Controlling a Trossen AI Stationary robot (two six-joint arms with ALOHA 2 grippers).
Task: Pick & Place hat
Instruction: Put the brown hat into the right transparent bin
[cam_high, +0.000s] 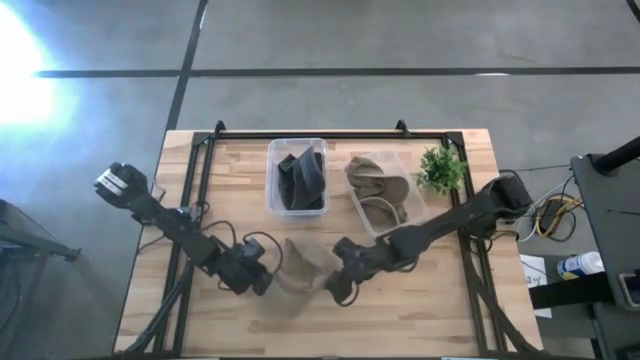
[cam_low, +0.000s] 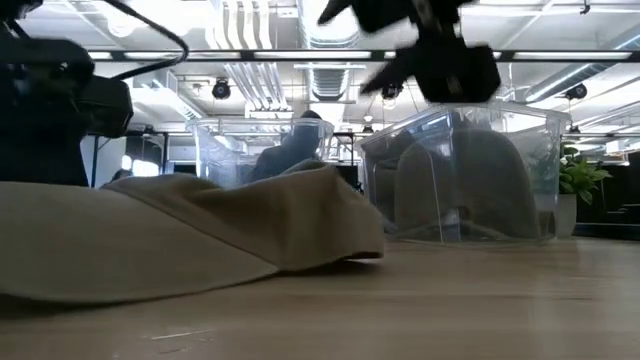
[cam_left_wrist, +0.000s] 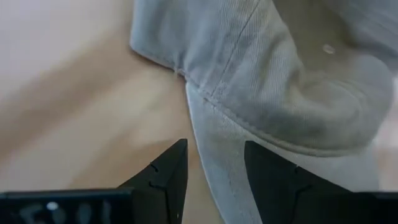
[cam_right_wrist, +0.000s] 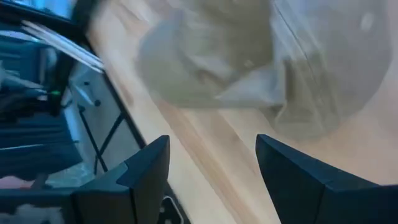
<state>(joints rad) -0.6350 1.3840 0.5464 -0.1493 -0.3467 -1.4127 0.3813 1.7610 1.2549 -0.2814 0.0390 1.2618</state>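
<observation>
A beige cap (cam_high: 300, 268) lies on the wooden table (cam_high: 420, 320) a little in front of its middle, between my two grippers; in the low view (cam_low: 180, 240) it rests flat on the wood. My left gripper (cam_high: 262, 277) is open at the cap's left side. In the left wrist view (cam_left_wrist: 214, 180) the cap's brim edge (cam_left_wrist: 205, 124) runs between the fingers. My right gripper (cam_high: 335, 287) is open at the cap's right side. It hangs above the table in the low view (cam_low: 440, 60), and the cap (cam_right_wrist: 249, 62) lies beyond its fingers (cam_right_wrist: 211, 180). My left gripper has its fingers on either side of the cap's brim edge (cam_left_wrist: 211, 143), low over the table. One finger (cam_left_wrist: 273, 180) stands over the brim. I cannot tell whether it touches the cloth.
Two clear bins stand at the back of the table: one (cam_high: 297, 178) holds dark hats, the other (cam_high: 380, 190) holds beige hats. A small green plant (cam_high: 440, 168) stands at the back right. Black rails (cam_high: 195, 200) run along the table's sides.
</observation>
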